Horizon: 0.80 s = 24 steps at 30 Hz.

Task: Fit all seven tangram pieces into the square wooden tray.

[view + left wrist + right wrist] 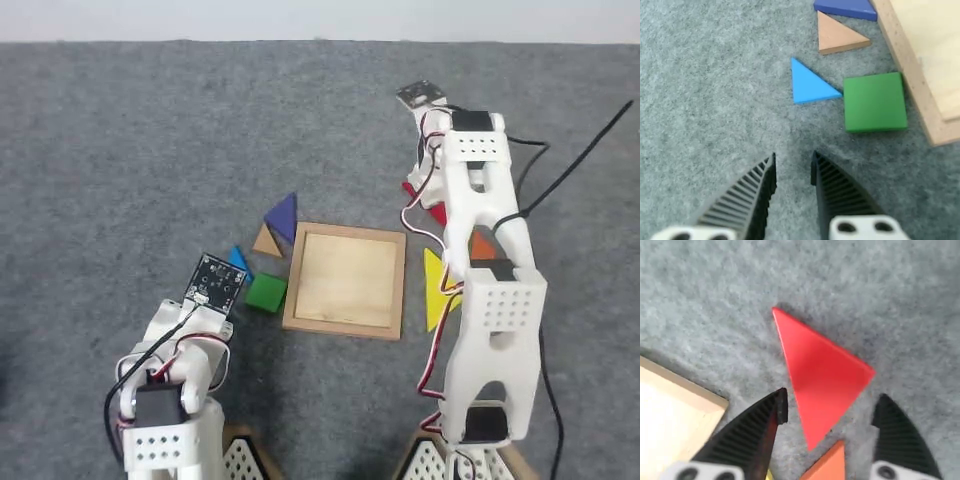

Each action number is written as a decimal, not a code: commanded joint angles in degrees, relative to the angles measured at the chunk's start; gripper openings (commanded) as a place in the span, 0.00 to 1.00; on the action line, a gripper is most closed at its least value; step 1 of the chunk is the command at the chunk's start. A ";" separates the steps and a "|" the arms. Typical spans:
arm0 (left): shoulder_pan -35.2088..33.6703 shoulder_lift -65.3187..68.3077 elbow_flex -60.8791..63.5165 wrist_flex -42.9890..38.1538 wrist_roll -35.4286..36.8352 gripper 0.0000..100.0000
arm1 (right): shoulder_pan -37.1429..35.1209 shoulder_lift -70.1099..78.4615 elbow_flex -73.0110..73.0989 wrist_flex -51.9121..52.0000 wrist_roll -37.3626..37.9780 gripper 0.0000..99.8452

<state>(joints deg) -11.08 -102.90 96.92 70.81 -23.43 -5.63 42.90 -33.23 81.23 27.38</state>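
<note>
The square wooden tray [345, 280] lies empty in the middle of the grey carpet. Off its left side lie a dark blue triangle [283, 215], a tan triangle [266, 241], a light blue triangle [238, 259] and a green square [266, 292]. A yellow triangle [436, 288] and an orange piece [481, 244] lie off its right side. My right gripper [832, 407] is open just above the red triangle [822, 372], one finger on each side. My left gripper [792, 165] hangs slightly open over bare carpet, short of the light blue triangle [810, 85] and green square [874, 102], holding nothing.
The right arm [490, 300] stretches over the yellow and orange pieces and covers part of the red one. The tray rim [920, 85] runs right beside the green square. Open carpet spreads to the far left and behind the tray.
</note>
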 commanded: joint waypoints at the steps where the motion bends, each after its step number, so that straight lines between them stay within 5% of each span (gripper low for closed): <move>1: -0.26 -1.14 -0.40 0.35 -0.44 0.11 | -1.19 0.31 -2.55 -1.45 8.18 0.34; 14: -0.26 -1.14 -0.40 0.35 -0.44 0.11 | -0.75 5.93 -2.90 -6.46 11.34 0.32; 20: -0.26 -1.14 -0.40 0.35 -0.44 0.11 | 0.40 7.16 -2.90 -2.68 10.99 0.17; 24: -0.26 -1.14 -0.40 0.35 -0.44 0.11 | 1.01 7.08 -2.90 -2.59 7.82 0.16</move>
<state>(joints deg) -11.08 -102.90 96.92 70.81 -23.43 -5.54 49.67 -35.60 77.27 36.97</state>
